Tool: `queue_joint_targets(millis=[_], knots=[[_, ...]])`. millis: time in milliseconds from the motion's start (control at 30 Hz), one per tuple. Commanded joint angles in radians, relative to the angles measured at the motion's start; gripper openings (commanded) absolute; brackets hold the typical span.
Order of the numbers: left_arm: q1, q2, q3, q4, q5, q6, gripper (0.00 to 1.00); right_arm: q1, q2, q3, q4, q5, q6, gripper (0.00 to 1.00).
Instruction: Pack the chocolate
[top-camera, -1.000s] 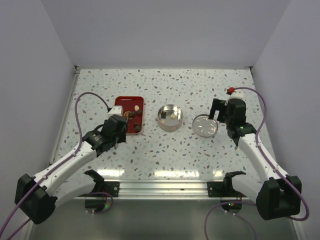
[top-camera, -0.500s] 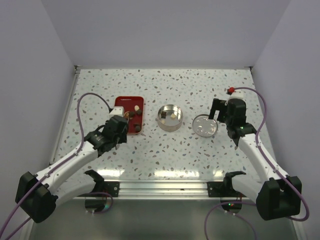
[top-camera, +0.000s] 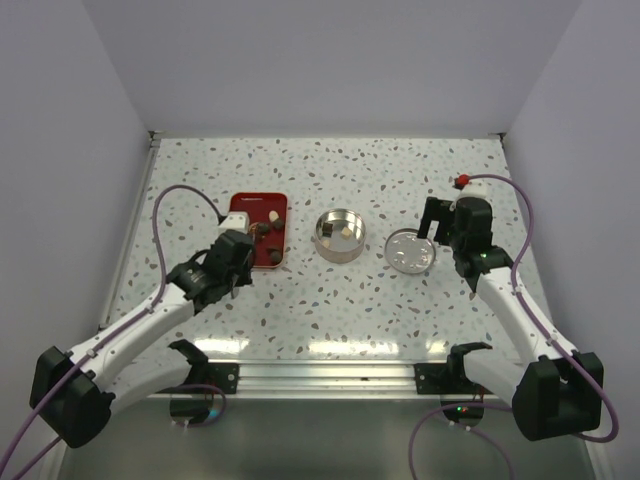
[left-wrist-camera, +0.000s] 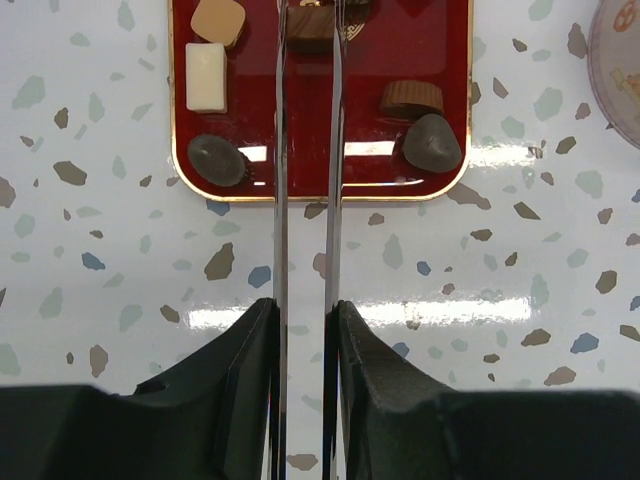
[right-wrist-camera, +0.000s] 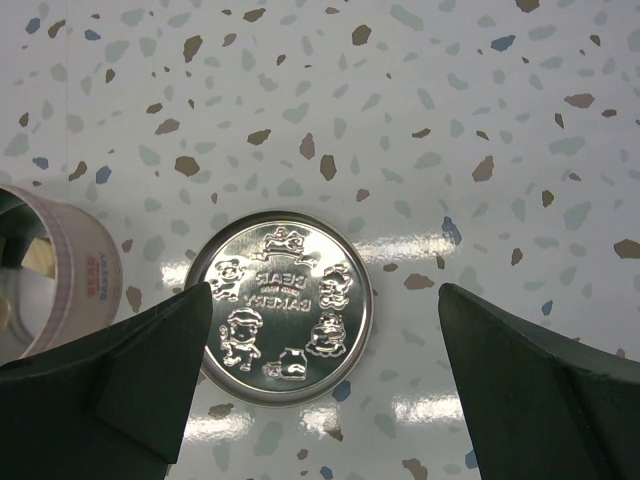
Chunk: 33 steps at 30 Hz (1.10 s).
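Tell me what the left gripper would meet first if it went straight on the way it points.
The brown chocolate sitting right at the tips of the left gripper on the red tray, then probably the tray floor. Whether it is already gripped is unclear.

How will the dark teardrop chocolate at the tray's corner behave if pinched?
The dark teardrop chocolate looks rounded and tapered, so a pinch may squeeze it out sideways. Small, so probably light. The red tray is glossy, so a nudge would likely slide it.

Brown and cream chocolate (left-wrist-camera: 206, 77), red tray (left-wrist-camera: 425, 40), white speckled table (left-wrist-camera: 120, 250).
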Motion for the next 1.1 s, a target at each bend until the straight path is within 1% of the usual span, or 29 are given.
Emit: queue_joint_targets(millis=[0, 133, 267, 333, 367, 400, 467, 500, 700, 800, 900, 1033, 1067], knots=[[0.004, -0.039, 0.074, 0.004, 0.013, 0.021, 0.25, 0.001, -0.011, 0.036, -0.005, -0.006, 0.002, 0.99], [0.006, -0.049, 0.117, 0.008, 0.029, 0.046, 0.24, 0.001, -0.011, 0.036, -0.005, -0.006, 0.002, 0.99], [-0.003, -0.030, 0.146, 0.039, 0.078, 0.063, 0.24, 0.003, -0.007, 0.036, -0.005, -0.008, 0.002, 0.99], [-0.045, -0.010, 0.163, 0.063, 0.077, 0.064, 0.24, 0.001, -0.007, 0.036, -0.003, -0.006, 0.002, 0.99], [-0.069, -0.001, 0.186, 0.071, 0.054, 0.064, 0.24, 0.001, -0.005, 0.036, -0.005, -0.006, 0.002, 0.99], [-0.129, 0.028, 0.200, 0.088, 0.037, 0.061, 0.24, 0.001, -0.005, 0.036, -0.003, -0.006, 0.002, 0.99], [-0.187, 0.066, 0.238, 0.103, 0.008, 0.063, 0.24, 0.000, -0.004, 0.036, -0.003, -0.003, 0.002, 0.99], [-0.221, 0.110, 0.252, 0.114, 0.009, 0.064, 0.24, 0.001, -0.004, 0.038, -0.006, -0.005, 0.000, 0.99], [-0.299, 0.203, 0.315, 0.192, 0.026, 0.072, 0.24, 0.001, -0.008, 0.038, -0.008, 0.002, -0.003, 0.99], [-0.315, 0.229, 0.344, 0.203, 0.029, 0.081, 0.24, 0.001, -0.004, 0.038, -0.006, 0.000, -0.001, 0.99], [-0.330, 0.263, 0.363, 0.205, 0.034, 0.089, 0.26, 0.001, 0.001, 0.039, -0.008, 0.000, -0.001, 0.99], [-0.342, 0.277, 0.366, 0.211, 0.037, 0.089, 0.39, 0.001, 0.002, 0.039, -0.005, -0.003, 0.000, 0.99], [-0.344, 0.278, 0.366, 0.212, 0.036, 0.087, 0.40, 0.001, 0.004, 0.039, -0.005, -0.003, 0.000, 0.99]])
